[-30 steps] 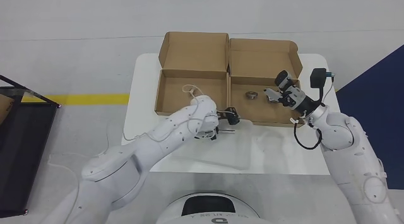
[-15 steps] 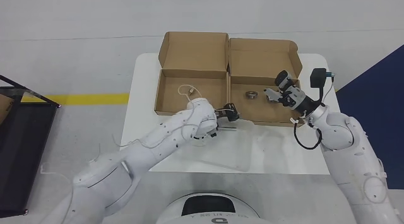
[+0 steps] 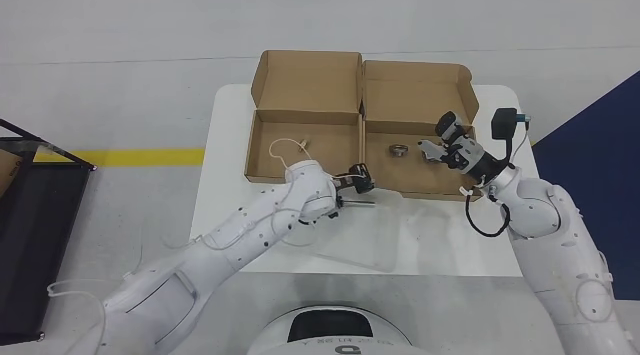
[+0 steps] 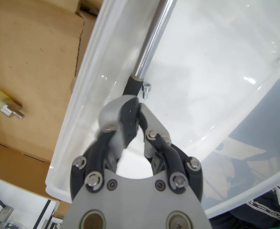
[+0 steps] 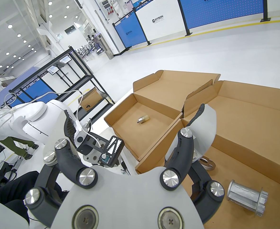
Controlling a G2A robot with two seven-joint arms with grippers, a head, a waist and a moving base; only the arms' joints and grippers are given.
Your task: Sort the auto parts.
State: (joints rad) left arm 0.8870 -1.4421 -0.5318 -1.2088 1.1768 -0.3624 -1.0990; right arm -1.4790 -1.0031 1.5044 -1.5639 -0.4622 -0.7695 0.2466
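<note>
My left gripper (image 4: 138,101) is nearly shut, empty, just above the black end of a shiny metal rod (image 4: 154,34). The rod lies inside the clear plastic tray (image 4: 82,72), along its rim next to the boxes, with a small bolt (image 4: 146,89) beside its black end. In the top view this gripper (image 3: 358,177) sits at the tray's far edge, just in front of the two cardboard boxes. My right gripper (image 5: 135,115) is open with nothing between its fingers, above the right box (image 3: 440,115), where a ribbed metal cylinder (image 5: 247,197) and a metal ring (image 3: 397,150) lie.
The left box (image 3: 270,150) holds one small metal part (image 5: 143,119). Both boxes stand open at the table's far side with their lids folded back. The clear tray (image 3: 370,230) takes up the table's near middle. A black rack (image 3: 30,215) stands on the floor to the left.
My left gripper has shifted slightly left along the tray's far edge, not holding the rod. The right arm has not moved.
</note>
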